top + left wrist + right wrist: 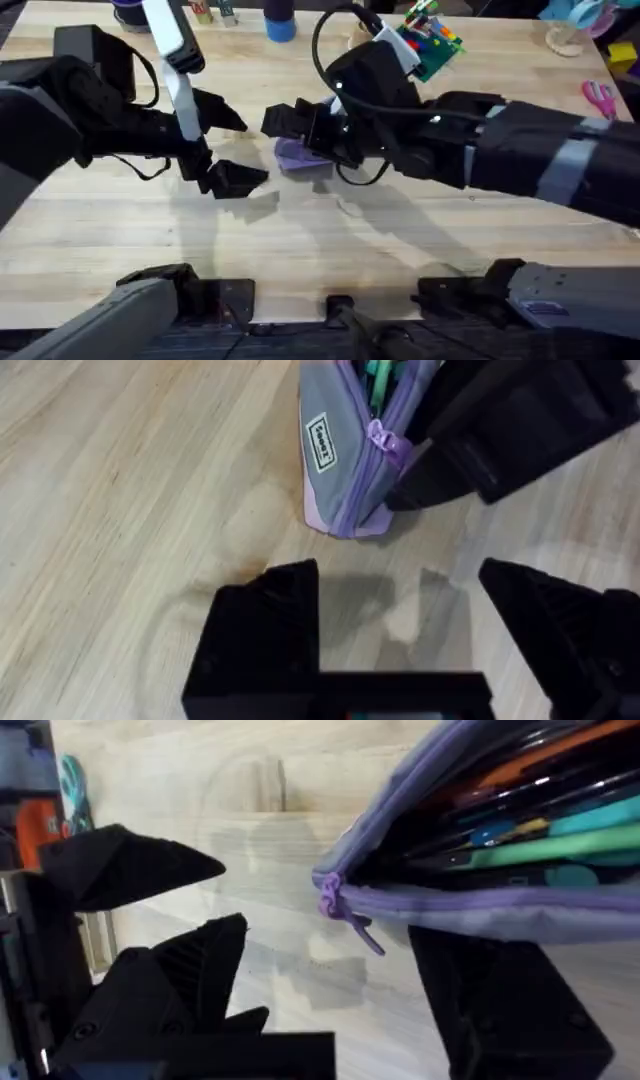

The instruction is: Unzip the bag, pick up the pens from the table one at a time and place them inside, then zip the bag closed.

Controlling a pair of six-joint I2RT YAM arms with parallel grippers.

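One unzipped bag (345,455), several pens (530,820) inside — uncountable

Black arms (520,150) — looped black cables, grey band, white wrist piece.

A small white rectangular label (322,442) is sewn on the grey side of the bag (340,470), at upper centre of the left wrist view; its dark lettering cannot be read.

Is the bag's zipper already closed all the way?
No: in the right wrist view the bag gapes open past its zipper pull, with pens lying inside.
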